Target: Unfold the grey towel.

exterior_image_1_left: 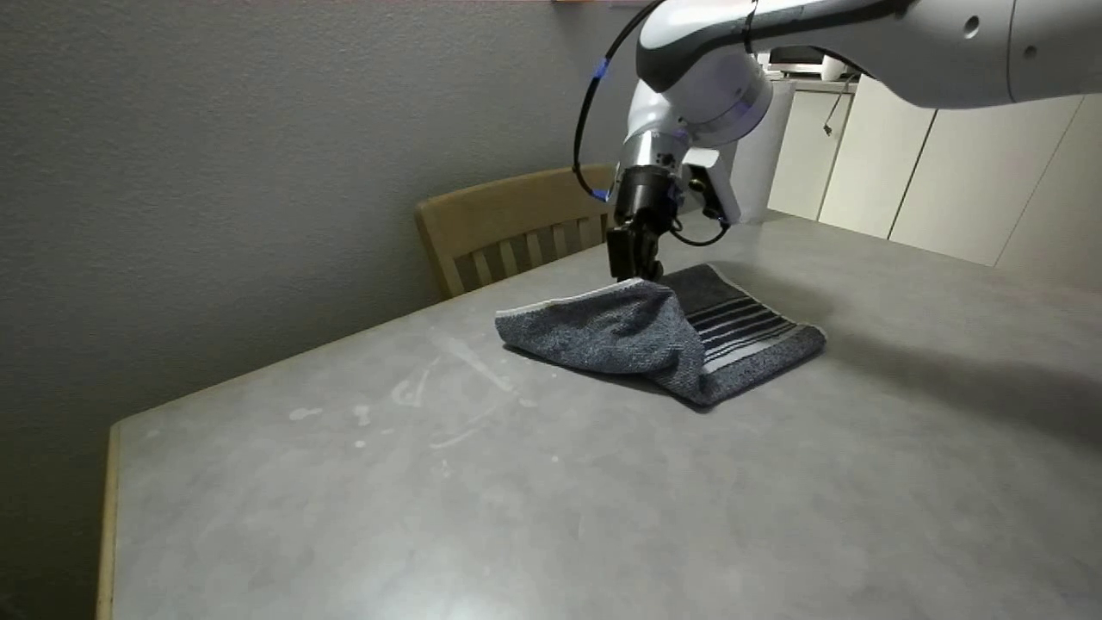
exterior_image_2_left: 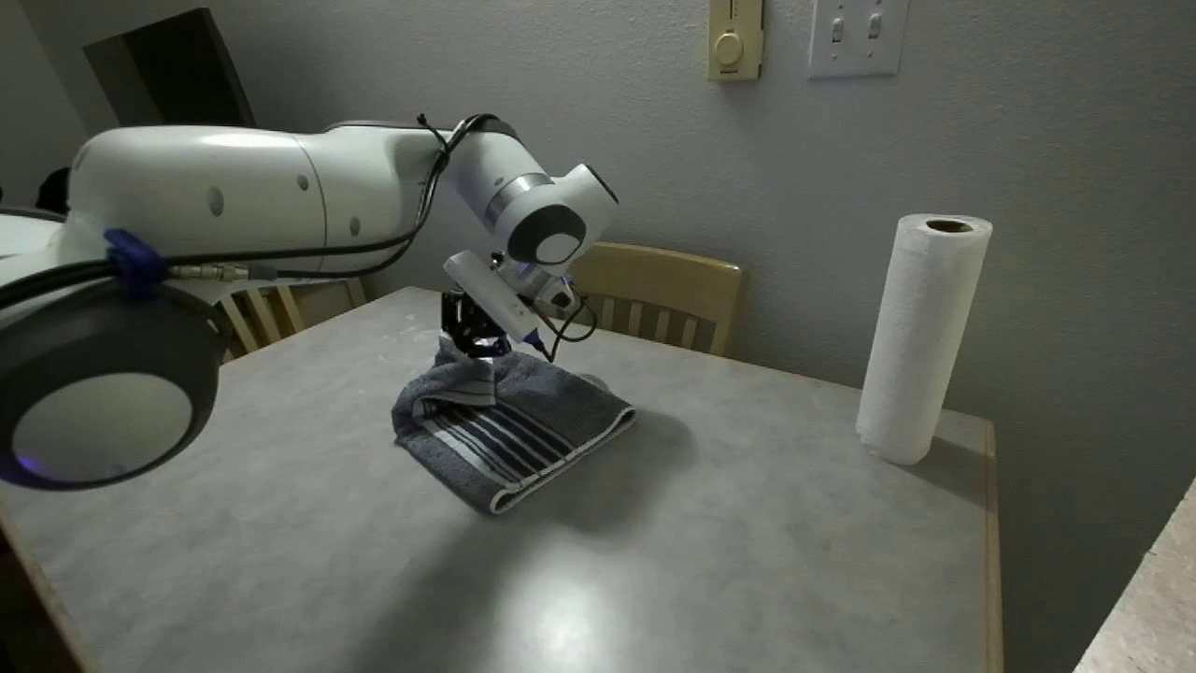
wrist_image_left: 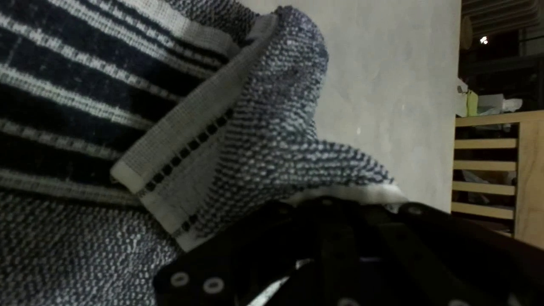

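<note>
One grey towel, edge pinched in gripper, striped part lower

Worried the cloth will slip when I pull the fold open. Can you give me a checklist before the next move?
1. Gripper shut: ok.
2. White hem pinched: cannot tell; it meets the gripper, but the contact is hidden.
3. Bulk of the grey towel resting on the table: ok.
4. Towel fully unfolded: not ok; a flap is turned over part of the stripes.
5. Paper towel roll apart from the towel: ok.
</note>
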Robot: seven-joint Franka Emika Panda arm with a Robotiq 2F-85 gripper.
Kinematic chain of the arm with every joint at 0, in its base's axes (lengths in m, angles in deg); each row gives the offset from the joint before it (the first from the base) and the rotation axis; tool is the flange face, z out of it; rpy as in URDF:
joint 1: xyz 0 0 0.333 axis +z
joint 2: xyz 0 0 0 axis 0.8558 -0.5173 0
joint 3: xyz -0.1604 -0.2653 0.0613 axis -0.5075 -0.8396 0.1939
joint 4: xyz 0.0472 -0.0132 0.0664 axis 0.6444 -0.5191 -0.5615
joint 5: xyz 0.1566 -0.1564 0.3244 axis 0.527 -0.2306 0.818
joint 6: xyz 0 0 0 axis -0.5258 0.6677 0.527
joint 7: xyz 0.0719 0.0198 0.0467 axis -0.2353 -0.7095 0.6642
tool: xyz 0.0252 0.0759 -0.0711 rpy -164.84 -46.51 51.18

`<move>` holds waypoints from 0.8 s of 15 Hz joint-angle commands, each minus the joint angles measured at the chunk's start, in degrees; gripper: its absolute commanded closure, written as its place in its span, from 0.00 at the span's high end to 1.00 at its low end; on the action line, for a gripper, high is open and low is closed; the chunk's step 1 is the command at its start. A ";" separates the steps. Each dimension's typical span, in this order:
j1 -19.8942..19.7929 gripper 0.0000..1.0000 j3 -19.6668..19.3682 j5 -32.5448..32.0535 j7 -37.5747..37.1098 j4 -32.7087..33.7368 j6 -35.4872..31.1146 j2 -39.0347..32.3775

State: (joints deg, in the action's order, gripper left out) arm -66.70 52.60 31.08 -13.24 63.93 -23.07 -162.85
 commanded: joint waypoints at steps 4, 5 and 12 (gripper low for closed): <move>-0.16 0.00 1.93 2.07 4.22 0.00 4.55 0.46; 0.43 0.00 1.74 1.65 4.66 -0.11 5.22 0.86; 6.56 0.00 -0.43 -1.82 5.26 -0.17 10.97 3.99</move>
State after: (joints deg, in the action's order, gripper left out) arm -62.34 53.87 31.45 -8.84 64.22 -14.93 -160.90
